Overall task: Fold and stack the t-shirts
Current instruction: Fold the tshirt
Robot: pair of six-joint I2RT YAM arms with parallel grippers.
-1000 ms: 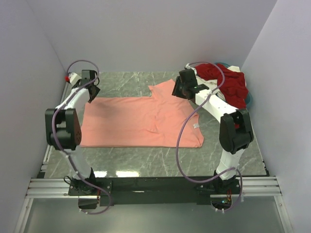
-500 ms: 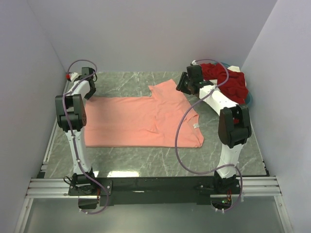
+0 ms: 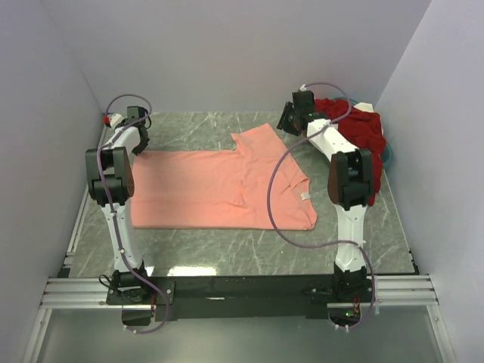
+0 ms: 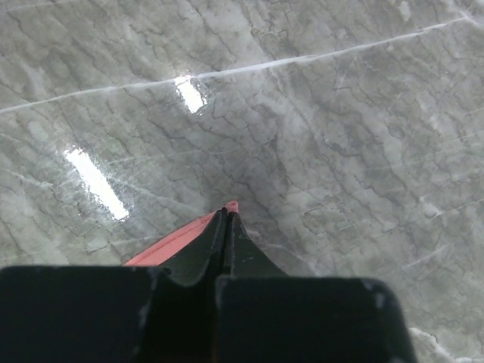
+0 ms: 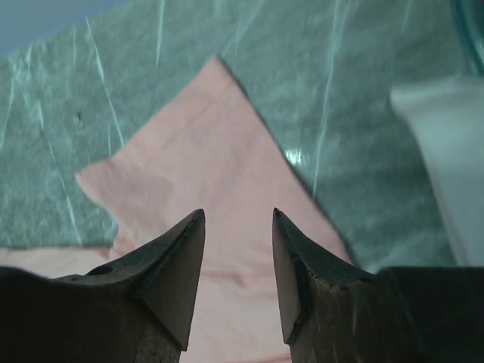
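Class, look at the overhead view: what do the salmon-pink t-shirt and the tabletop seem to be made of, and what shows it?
The salmon-pink t-shirt: soft matte cloth, probably cotton; it lies limp with creases. The tabletop: glossy grey-green marble look, pale veins and glare spots; stone or printed laminate, unclear.

Table top [image 3: 197, 132] with a grey-green marbled stone look, smooth and glossy, throwing back bright streaks of lamp light. The salmon-pink shirt [image 3: 212, 189] is soft matt cloth, lightly creased; the dark red shirt [image 3: 363, 132] is matt cloth too, rumpled. The left gripper [image 4: 227, 219] is matt black plastic (a few pale scuffs mark its body). The right gripper [image 5: 238, 227] looks like the same dull dark plastic, its inner faces a paler grey. The rails [image 3: 79, 291] are bare silvery metal with a soft sheen.
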